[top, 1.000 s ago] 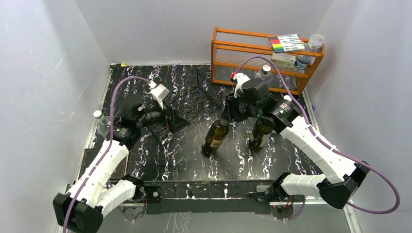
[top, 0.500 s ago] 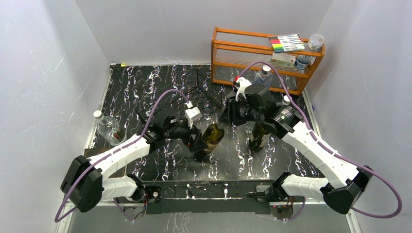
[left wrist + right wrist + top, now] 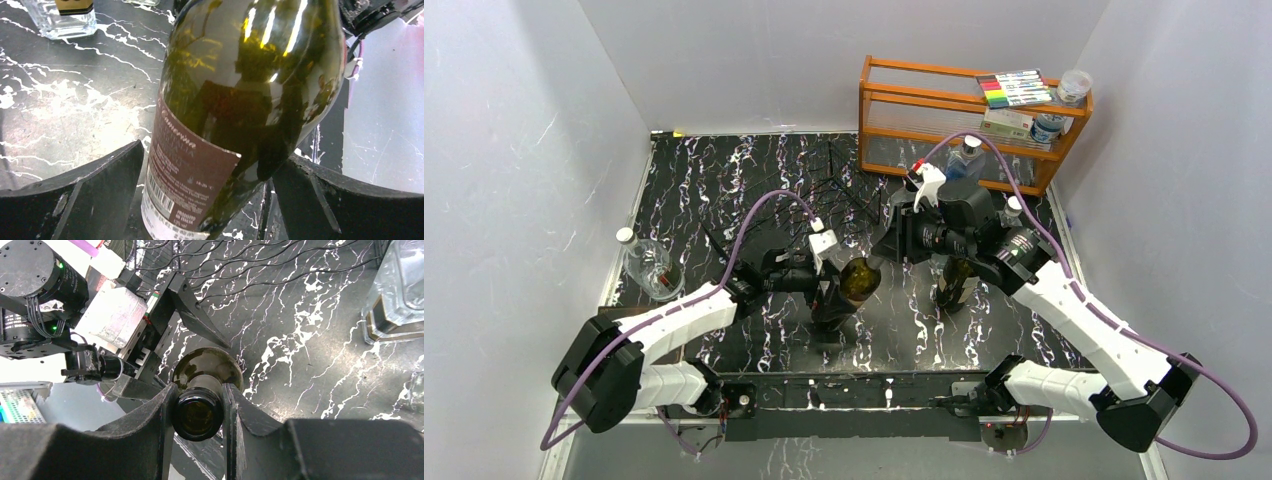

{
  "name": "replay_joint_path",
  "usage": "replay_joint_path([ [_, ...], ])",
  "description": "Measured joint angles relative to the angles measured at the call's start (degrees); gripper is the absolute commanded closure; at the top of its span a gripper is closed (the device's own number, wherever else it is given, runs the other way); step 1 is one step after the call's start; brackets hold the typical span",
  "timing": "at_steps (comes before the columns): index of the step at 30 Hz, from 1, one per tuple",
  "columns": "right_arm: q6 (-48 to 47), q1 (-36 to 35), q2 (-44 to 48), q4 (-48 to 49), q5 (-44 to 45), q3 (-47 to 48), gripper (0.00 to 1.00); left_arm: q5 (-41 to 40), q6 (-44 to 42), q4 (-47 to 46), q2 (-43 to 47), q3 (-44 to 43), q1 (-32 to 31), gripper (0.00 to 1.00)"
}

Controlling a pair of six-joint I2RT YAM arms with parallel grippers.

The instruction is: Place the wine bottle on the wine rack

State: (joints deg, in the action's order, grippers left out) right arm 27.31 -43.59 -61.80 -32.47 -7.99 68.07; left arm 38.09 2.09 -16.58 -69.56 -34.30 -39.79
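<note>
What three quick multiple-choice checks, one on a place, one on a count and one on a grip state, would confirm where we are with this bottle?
1. Where is the wine rack?
A. At the far middle, left of the orange shelf
B. On top of the orange shelf
C. Beside the arm bases

2. How many dark wine bottles show in the top view?
A. One
B. Two
C. Three

3. What is the right gripper doing?
A. Hanging open
B. Shut on nothing
C. Shut on the neck of the wine bottle

Key:
1. A, its black wires lie left of the shelf in the top view.
2. B, the gripped bottle and a second bottle to its right.
3. C, the right wrist view shows it clamping the neck.
</note>
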Motion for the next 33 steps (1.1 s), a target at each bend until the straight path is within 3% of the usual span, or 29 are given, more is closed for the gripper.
replay_joint_path([
  [12,1.92,0.00,1.75,2.16,-4.92,-1.14,0.92,7.93,-2.69,0.24,1.01,0.09,-0.15,0.08],
  [14,2.45,-0.02,2.32,2.49,-5.68,-1.33,0.92,9.35,-3.28,0.81,1.49,0.09,-0.15,0.17],
  [20,3.37,0.02,2.67,3.96,-7.02,-1.44,0.89,11.63,-5.27,1.88,2.82,0.09,-0.26,0.59],
  [22,3.32,0.00,2.84,3.93,-7.10,-1.44,0.72,11.10,-5.60,2.60,3.52,0.09,-0.31,0.76],
  [23,3.32,0.00,2.86,3.96,-7.13,-1.44,0.60,10.69,-6.01,2.99,3.96,0.09,-0.31,0.97],
  [25,2.86,0.00,2.97,3.93,-7.54,-1.44,0.44,9.49,-7.37,4.35,4.92,-0.13,-0.31,1.00],
  [28,2.25,0.00,3.04,3.82,-9.11,-1.42,0.26,5.95,-11.19,8.07,5.49,-1.33,-0.52,1.00],
  [33,-2.38,0.00,2.75,-0.87,-10.62,1.31,0.10,-1.40,-22.43,17.46,5.46,-6.01,-0.55,1.00],
])
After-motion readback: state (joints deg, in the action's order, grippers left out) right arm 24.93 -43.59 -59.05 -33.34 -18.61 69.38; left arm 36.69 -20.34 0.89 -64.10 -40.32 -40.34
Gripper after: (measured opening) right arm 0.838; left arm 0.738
